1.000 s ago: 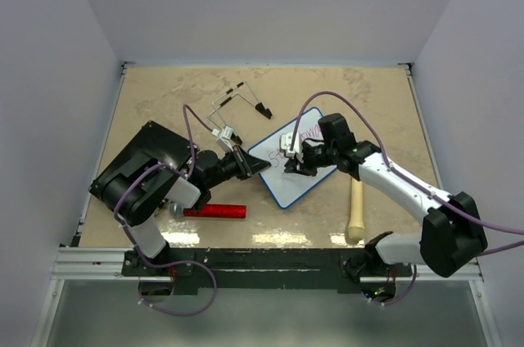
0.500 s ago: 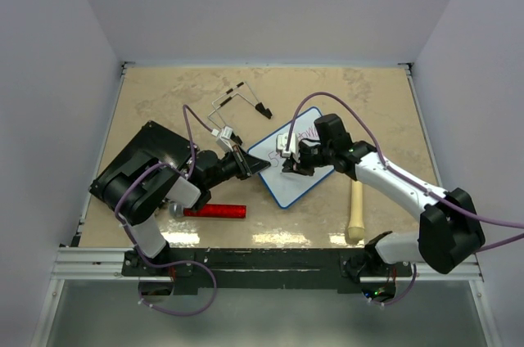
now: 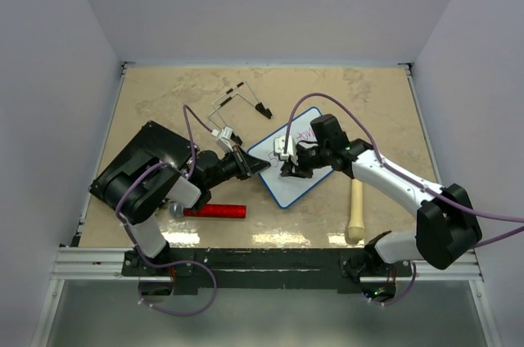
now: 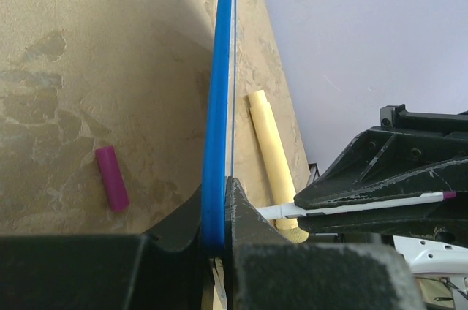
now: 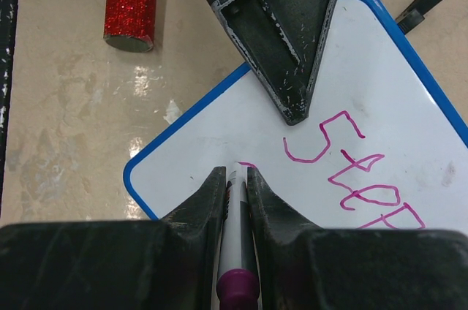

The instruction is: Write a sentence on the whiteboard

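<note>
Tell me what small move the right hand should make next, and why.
Probably drag the pen tip sideways over the whiteboard to form the second line's first letter. The right hand is shut on the pen, its tip sits at a short pink mark below "Step", bare white lies beyond, and the left hand clamps the board's blue rim.

A beige marbled surface (image 3: 164, 93) carries a red glittery cylinder (image 3: 214, 211) lying near its front edge. A pale wooden stick (image 3: 355, 212) lies well to the right of it. A black flat slab (image 3: 155, 141) sits at the left. A thin wire frame (image 3: 237, 97) lies farther back, and a small purple cap (image 4: 112, 178) rests alone.
</note>
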`<state>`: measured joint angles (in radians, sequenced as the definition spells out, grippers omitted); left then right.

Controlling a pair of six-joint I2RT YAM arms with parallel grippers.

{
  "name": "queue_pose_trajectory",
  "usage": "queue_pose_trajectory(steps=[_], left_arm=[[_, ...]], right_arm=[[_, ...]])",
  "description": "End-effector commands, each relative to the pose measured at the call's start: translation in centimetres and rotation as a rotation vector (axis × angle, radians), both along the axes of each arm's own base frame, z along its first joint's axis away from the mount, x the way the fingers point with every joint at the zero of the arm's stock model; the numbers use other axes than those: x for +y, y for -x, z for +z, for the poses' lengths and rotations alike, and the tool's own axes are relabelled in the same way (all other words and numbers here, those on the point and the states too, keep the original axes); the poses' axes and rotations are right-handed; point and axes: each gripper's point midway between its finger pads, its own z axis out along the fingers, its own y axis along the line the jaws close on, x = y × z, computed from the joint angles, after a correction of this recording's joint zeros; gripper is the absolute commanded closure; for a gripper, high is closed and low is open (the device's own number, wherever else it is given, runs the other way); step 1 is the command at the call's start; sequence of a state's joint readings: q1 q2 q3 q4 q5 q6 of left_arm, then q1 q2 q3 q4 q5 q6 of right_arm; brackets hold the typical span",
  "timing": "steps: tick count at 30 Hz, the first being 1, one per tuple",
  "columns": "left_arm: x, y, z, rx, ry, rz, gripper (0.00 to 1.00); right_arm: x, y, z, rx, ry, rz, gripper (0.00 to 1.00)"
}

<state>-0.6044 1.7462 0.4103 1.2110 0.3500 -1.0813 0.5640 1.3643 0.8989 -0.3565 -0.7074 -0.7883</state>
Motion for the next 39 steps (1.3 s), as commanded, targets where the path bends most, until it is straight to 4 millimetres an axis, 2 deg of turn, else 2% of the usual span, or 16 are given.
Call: queue_pose_trajectory(steps=[1, 9, 15, 24, 32, 39], left_arm=[[-0.7, -0.5, 5.5, -0.187, 0.135, -0.006, 1.00], [-0.6, -0.5, 5.2, -0.183, 0.129, -0.004, 1.00], [-0.6, -0.5, 5.3, -0.184, 0.132, -0.009, 1.00], [-0.8, -0.5, 5.3, -0.184, 0.137, -0.016, 1.00], [-0.8, -0.4, 5.1, -0.182, 0.135, -0.018, 1.00], [-0.8, -0.5, 5.0, -0.183, 0.131, -0.015, 1.00]], right_arm=[[-0.1, 0.3, -0.1, 0.004, 0.031, 0.035, 1.00], [-0.9, -1.0, 0.4, -0.038, 0.067, -0.052, 1.00], [-0.9, -2.5, 1.5, -0.086, 0.042, -0.127, 1.00], [-0.2, -3.2, 2.4, -0.101, 0.004, -0.143, 1.00], [-0.4, -2.8, 1.6, -0.076, 0.026, -0.125, 1.00], [-1.4, -1.4, 0.2, -0.040, 0.095, -0.077, 1.00]])
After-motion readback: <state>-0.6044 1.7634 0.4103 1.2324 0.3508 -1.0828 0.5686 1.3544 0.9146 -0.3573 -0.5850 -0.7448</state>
